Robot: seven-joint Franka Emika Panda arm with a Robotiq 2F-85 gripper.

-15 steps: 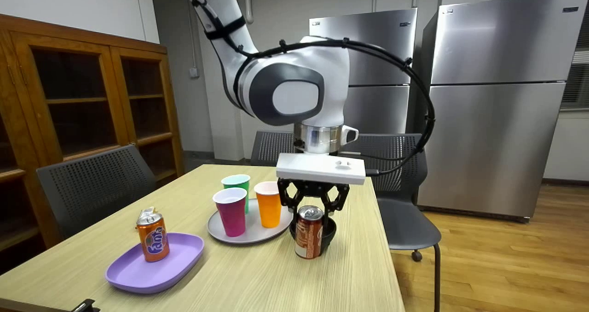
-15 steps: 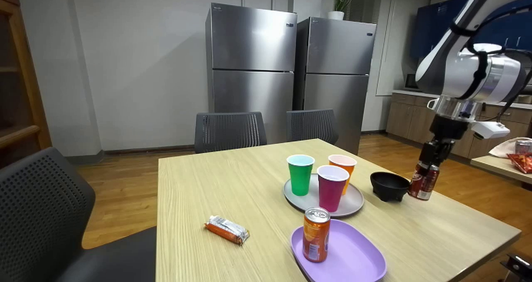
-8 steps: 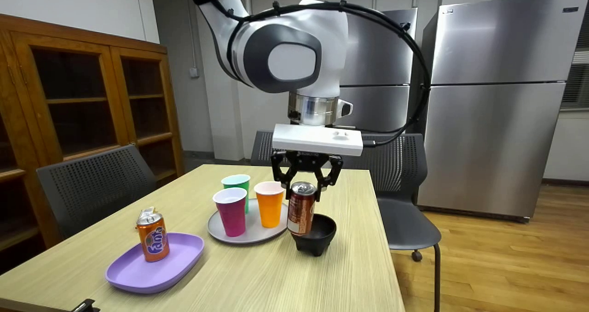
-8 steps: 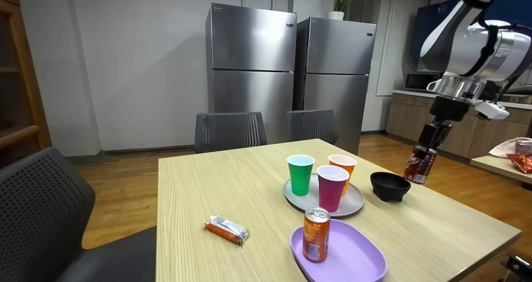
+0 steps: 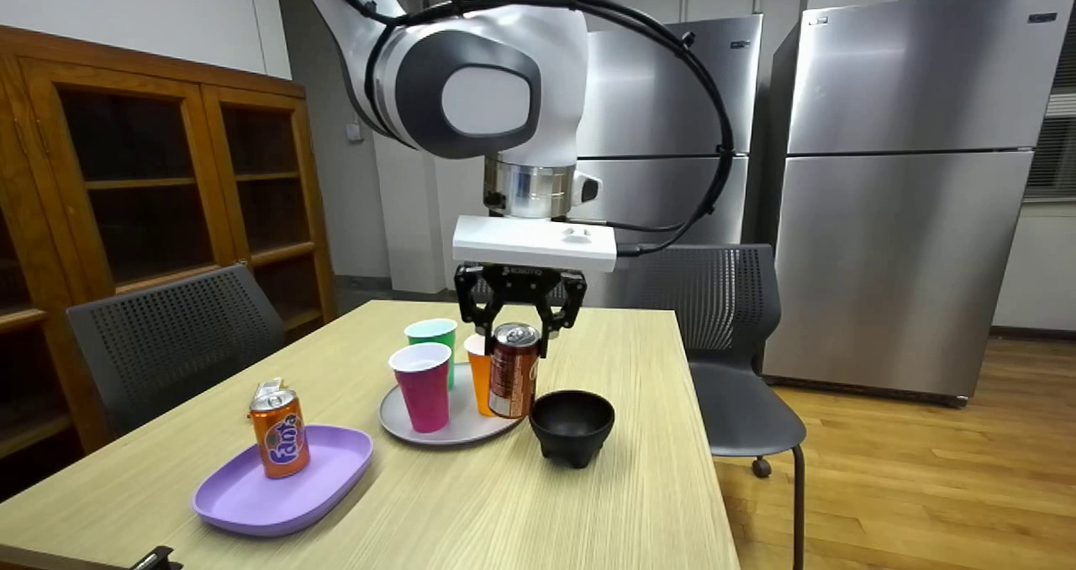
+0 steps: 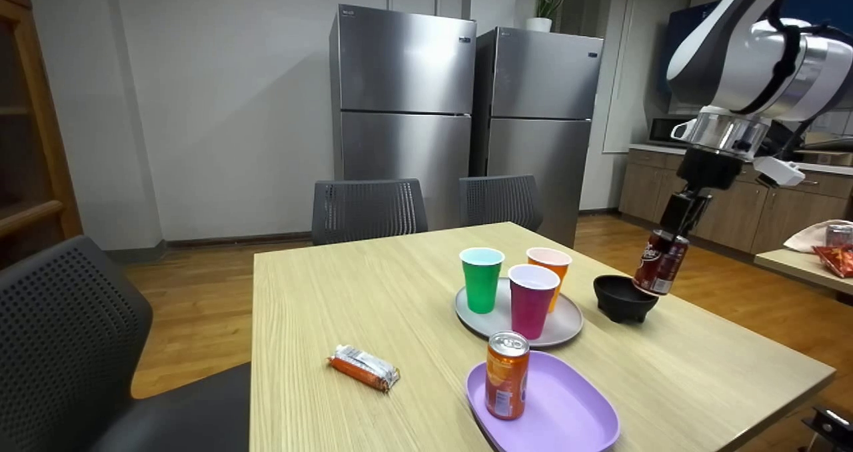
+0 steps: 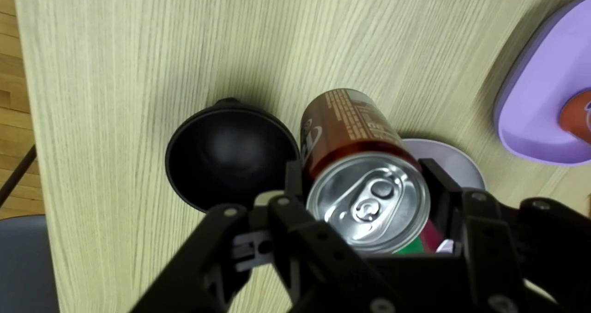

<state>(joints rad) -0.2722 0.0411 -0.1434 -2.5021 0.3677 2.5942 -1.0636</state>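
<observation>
My gripper point(image 5: 515, 350) is shut on a dark red soda can point(image 5: 513, 381) and holds it raised above the table, slightly tilted. In the wrist view the can point(image 7: 351, 123) sits between both fingers, silver lid facing the camera. A black footed bowl point(image 5: 572, 427) stands on the table beside and below the can; it also shows in the wrist view point(image 7: 231, 158). A grey round plate point(image 6: 470, 319) with a green cup point(image 6: 481, 285), a purple cup point(image 6: 532, 305) and an orange cup point(image 6: 556, 269) is close by. The can partly hides the orange cup in an exterior view.
A purple plate point(image 5: 336, 477) holds an orange Fanta can point(image 5: 282, 435). A wrapped snack bar point(image 6: 364, 369) lies on the wooden table point(image 6: 346, 292). Chairs point(image 5: 731, 368) stand around the table. Two fridges and a wooden cabinet point(image 5: 134, 175) stand behind.
My gripper has lifted the dark red can off the table and carried it sideways, past the black bowl towards the grey plate's side. The other objects stay in place.
</observation>
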